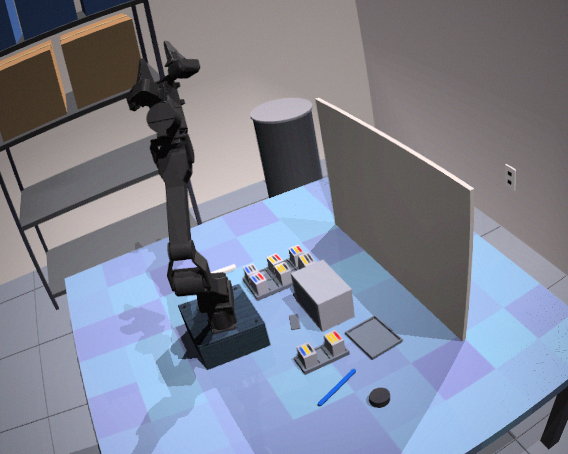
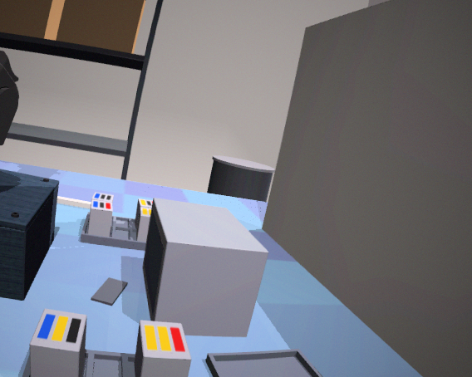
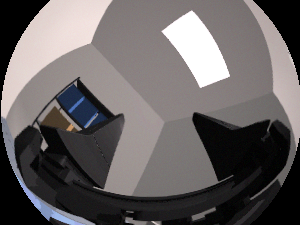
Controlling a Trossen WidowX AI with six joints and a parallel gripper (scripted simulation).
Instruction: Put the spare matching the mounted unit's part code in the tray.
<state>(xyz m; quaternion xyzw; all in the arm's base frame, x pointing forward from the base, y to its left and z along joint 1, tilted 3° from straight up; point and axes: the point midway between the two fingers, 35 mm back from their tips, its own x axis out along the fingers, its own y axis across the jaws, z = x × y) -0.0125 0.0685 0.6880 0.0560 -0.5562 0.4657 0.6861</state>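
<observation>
My gripper is open and empty, raised high above the table and pointing up. Several striped spares stand in the far rack; one shows blue, black, red. In the near rack stand a blue-yellow-black spare and a yellow-yellow-red spare. The square tray is empty. A grey box has a dark side toward the arm's base. The mounted unit and its back code cannot be made out.
A tall panel stands beyond the box and tray. A small grey plate lies before the box's dark side. A blue stick and a black disc lie near the near rack. A white bar lies behind the base.
</observation>
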